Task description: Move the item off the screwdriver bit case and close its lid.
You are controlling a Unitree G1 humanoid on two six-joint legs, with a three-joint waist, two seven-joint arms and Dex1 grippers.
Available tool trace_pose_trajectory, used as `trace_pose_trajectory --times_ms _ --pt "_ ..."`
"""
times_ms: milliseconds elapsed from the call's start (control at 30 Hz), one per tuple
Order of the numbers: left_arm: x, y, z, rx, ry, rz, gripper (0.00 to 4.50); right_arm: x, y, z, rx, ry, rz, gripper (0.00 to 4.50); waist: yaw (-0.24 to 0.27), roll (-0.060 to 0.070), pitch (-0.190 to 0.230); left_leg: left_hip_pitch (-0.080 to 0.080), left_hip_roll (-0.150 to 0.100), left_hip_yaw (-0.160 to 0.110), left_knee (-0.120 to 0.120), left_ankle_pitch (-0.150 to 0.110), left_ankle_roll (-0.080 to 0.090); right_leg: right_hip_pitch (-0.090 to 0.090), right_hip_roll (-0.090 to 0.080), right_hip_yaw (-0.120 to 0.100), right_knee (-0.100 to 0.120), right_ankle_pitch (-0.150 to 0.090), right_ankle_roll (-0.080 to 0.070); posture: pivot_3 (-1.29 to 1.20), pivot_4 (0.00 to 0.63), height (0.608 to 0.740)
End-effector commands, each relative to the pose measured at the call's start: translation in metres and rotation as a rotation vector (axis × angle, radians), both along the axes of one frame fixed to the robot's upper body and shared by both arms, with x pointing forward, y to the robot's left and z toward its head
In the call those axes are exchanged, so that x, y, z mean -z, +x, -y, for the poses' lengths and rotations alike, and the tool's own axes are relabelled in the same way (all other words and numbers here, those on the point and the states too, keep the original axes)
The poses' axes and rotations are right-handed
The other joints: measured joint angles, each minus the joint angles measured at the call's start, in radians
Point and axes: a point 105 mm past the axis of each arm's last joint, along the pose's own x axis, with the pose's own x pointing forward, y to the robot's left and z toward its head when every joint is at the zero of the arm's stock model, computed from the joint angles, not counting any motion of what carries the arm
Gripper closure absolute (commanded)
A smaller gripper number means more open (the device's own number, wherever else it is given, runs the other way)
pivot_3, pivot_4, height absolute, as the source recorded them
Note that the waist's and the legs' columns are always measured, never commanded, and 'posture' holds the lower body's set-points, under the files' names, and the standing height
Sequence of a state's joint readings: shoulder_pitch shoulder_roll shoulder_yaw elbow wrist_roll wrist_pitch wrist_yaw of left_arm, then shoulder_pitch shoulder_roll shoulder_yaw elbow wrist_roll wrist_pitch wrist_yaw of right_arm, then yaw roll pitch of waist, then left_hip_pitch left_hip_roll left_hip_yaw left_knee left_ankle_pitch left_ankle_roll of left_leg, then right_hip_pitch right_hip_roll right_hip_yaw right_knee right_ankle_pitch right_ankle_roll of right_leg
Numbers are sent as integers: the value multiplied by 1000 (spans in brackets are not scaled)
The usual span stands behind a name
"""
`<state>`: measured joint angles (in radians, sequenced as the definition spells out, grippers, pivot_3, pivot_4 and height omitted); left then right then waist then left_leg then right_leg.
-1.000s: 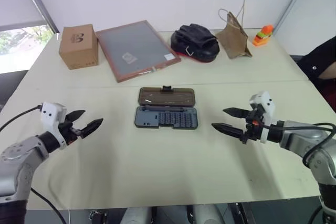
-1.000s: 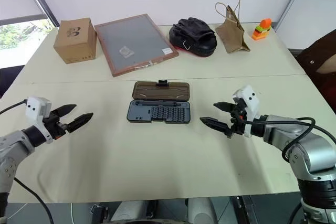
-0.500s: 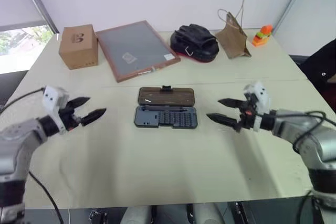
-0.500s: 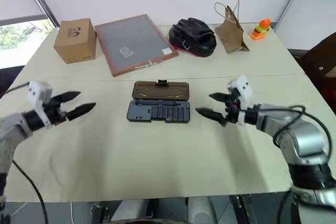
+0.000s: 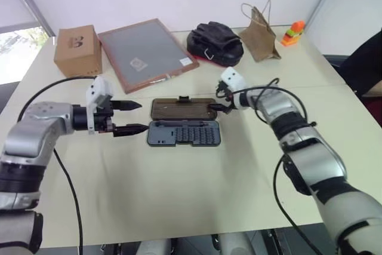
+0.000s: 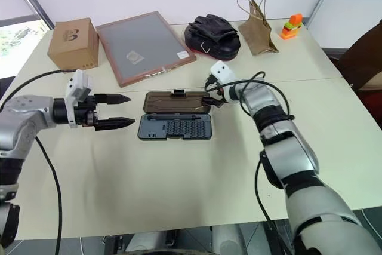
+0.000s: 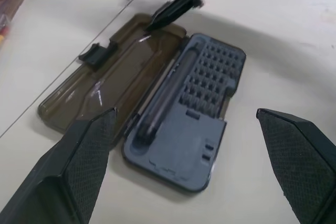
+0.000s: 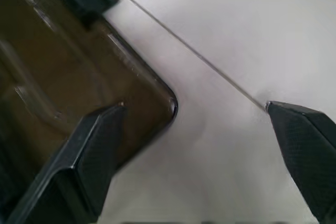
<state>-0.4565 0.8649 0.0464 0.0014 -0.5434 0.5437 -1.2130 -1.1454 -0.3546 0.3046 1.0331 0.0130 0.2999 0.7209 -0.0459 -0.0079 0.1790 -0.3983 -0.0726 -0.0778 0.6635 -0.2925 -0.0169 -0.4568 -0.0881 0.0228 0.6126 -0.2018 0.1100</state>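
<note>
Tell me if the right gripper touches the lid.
Cannot tell. In the left wrist view the right gripper hangs at the lid corner, but neither contact nor a gap shows plainly.

The cardboard box (image 5: 76, 52) at the far left of the surface (image 5: 179, 189) carries a dark printed mark (image 5: 74, 41) shaped rather like a letter B, too small to read for sure. The framed board (image 5: 149, 43) beside it bears a small pale label (image 5: 136, 63) near its middle and a white sticker (image 5: 186, 61) at one near corner. The print on both is too fine to make out.
</note>
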Motion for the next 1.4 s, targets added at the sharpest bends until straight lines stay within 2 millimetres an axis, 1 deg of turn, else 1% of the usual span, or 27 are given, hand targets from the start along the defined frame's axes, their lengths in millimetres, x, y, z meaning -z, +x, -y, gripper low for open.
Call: trace_pose_trajectory --times_ms 33,100,167,200,233,267,300,333,433,600,667,733,833,967,1067,1167,1233,1300,1400 --pt "-9 -5 -8 -53 -10 55 38 10 3 10 31 -65 -18 0 0 0 0 0 0 0 0 0 0 0 0 0 0 0 0 0 150 740" --pt "-8 -8 -12 -81 -15 62 38 12 2 9 18 -88 -25 0 2 0 0 2 0 0 0 0 -1 0 1 0 1 0 0 0 150 740" --pt "-9 -9 -14 -103 -23 67 0 16 0 6 -6 -94 -48 538 3 0 0 3 1 -1 0 1 -2 1 1 0 3 0 0 0 150 740" --pt "-9 -10 -15 -111 -25 70 0 18 -1 4 -17 -97 -56 878 3 0 0 5 0 -1 0 1 -2 3 1 0 3 0 0 0 150 740" --pt "-9 -10 -15 -118 -26 73 0 19 -2 3 -30 -98 -67 1291 3 0 0 7 1 -2 0 1 -1 6 1 -1 3 0 0 0 150 740" --pt "-9 -11 -16 -125 -28 76 0 22 -4 1 -44 -93 -85 1915 2 0 0 9 1 -2 0 0 1 8 1 -1 2 0 0 0 150 740" --pt "-10 -11 -16 -134 -32 82 0 24 -8 -4 -65 -63 -120 2392 2 0 0 11 0 -3 0 -2 3 10 1 -1 2 0 0 0 150 740" --pt "-10 -12 -17 -144 -40 87 0 27 -13 -8 -92 -30 -168 2969 2 0 0 13 0 -3 0 -2 3 13 1 -1 2 0 0 0 150 740" --pt "-12 -12 -17 -158 -61 91 0 31 -20 -11 -151 -37 -217 4466 2 0 0 14 0 -4 0 -2 3 13 2 -1 2 0 0 0 150 740" --pt "-11 -12 -18 -182 -60 107 0 32 -18 -6 -160 -115 -186 4492 0 0 -1 14 1 -3 0 0 0 13 2 -1 2 0 -1 0 150 740" --pt "-10 -13 -18 -186 -61 108 0 31 -19 -6 -199 -159 -171 4492 0 0 -1 14 1 -4 0 1 -1 13 2 -1 2 0 -1 0 150 740" --pt "-9 -14 -17 -189 -62 107 0 30 -22 -5 -256 -183 -172 4492 1 0 -1 14 1 -3 0 1 -1 13 2 -1 2 0 -1 0 150 740" --pt "-7 -17 -16 -189 -63 103 0 31 -27 3 -336 -263 -151 4492 4 0 -1 14 1 -4 0 1 -1 13 2 -2 2 0 -1 0 150 740" --pt "-1 -21 -13 -169 -52 80 0 29 -43 9 -417 -223 -183 4492 11 0 -1 14 0 -4 0 0 -1 14 1 -2 1 0 0 0 150 740" --pt "3 -22 -12 -157 -32 69 0 28 -51 13 -391 -183 -195 4492 13 0 -1 13 0 -4 0 0 -1 14 1 -2 0 0 0 0 150 740" --pt "6 -25 -9 -137 -25 53 0 27 -58 21 -314 -152 -201 4492 17 0 -1 14 0 -4 0 0 0 14 1 -2 0 0 0 0 150 740" --pt "9 -26 -8 -128 -16 47 0 27 -61 25 -244 -119 -213 4492 23 0 -1 14 0 -3 0 -2 3 14 1 -2 0 0 0 0 150 740" --pt "11 -26 -7 -127 -17 44 0 25 -61 26 -168 -68 -228 4492 29 0 -1 14 0 -3 0 -2 4 14 1 -2 1 0 -1 0 150 740" --pt "12 -24 -5 -124 -32 41 0 21 -71 24 -165 -60 -221 4492 33 -1 -2 14 0 -4 1 -2 4 14 1 -2 1 0 -1 0 150 740"
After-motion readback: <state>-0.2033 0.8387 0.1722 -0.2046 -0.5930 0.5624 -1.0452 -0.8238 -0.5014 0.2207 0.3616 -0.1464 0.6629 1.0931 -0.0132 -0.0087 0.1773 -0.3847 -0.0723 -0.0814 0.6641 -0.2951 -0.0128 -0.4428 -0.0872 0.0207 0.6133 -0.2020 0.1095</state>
